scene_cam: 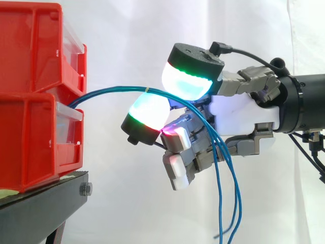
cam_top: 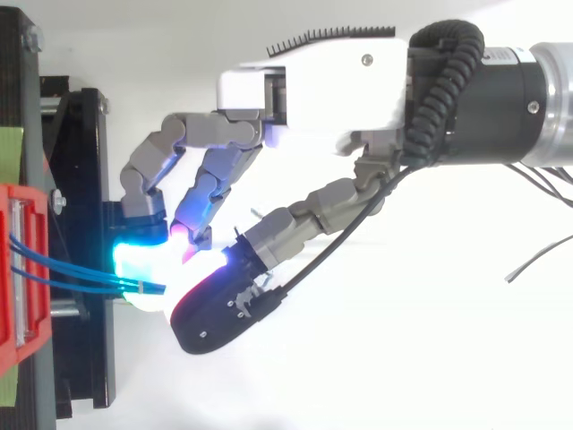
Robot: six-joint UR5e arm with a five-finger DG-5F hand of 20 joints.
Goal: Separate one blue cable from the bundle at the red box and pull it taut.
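Blue cables [scene_cam: 111, 92] run level rightward from the red bins [scene_cam: 30, 137], then droop down; the hand [scene_cam: 244, 109], fingers curled, pinches them between glowing pads [scene_cam: 185, 81].

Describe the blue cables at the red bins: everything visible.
The thin blue cables are smooth, glossy strands, several together, bound by a small yellowish band. They leave the front of the stacked red plastic bins near where the two meet, arch upward, pass between the glowing pads of the hand, which pinch them, then hang slack below it. The run to the bins curves, not taut.
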